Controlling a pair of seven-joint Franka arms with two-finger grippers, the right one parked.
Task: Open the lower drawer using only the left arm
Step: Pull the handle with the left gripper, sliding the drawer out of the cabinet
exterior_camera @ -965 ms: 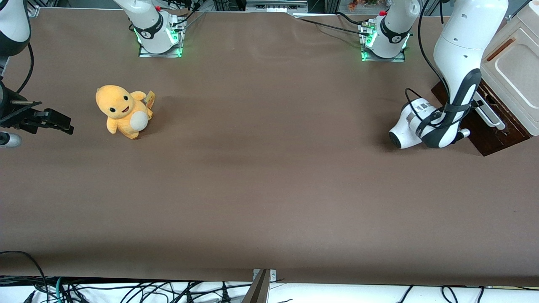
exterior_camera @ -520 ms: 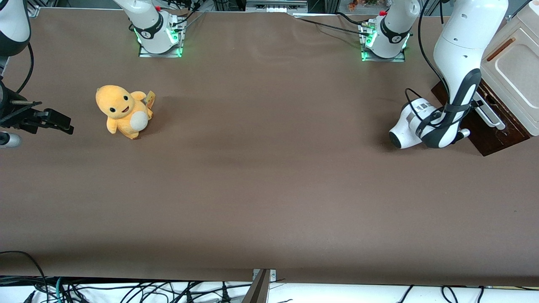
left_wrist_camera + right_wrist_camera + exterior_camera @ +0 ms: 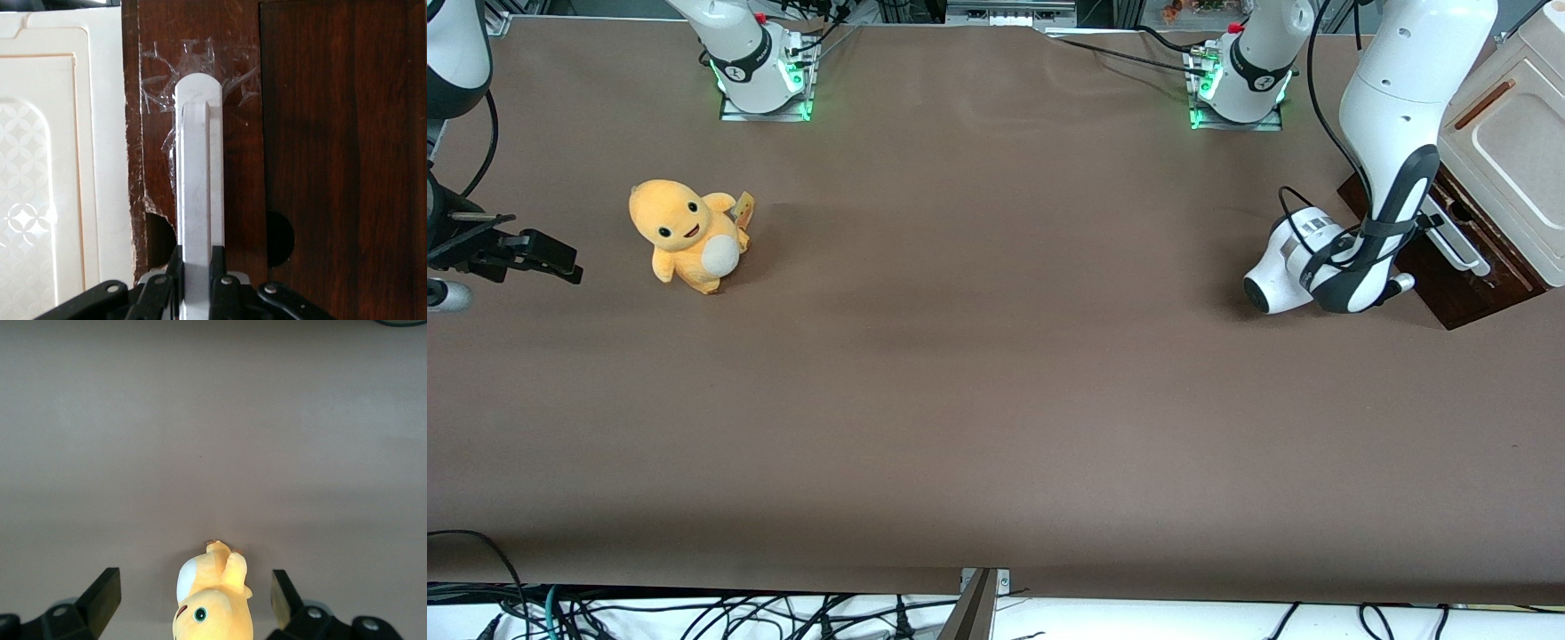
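At the working arm's end of the tabletop (image 3: 996, 373), the gripper (image 3: 198, 283) has its jaws pinching the drawer (image 3: 333, 147) handle (image 3: 198, 193), and a pull off the drawer's line could slip them off.

left arm (image 3: 1392, 116) bent low, gripper (image 3: 198, 283) (jaws clamped) at drawer handle
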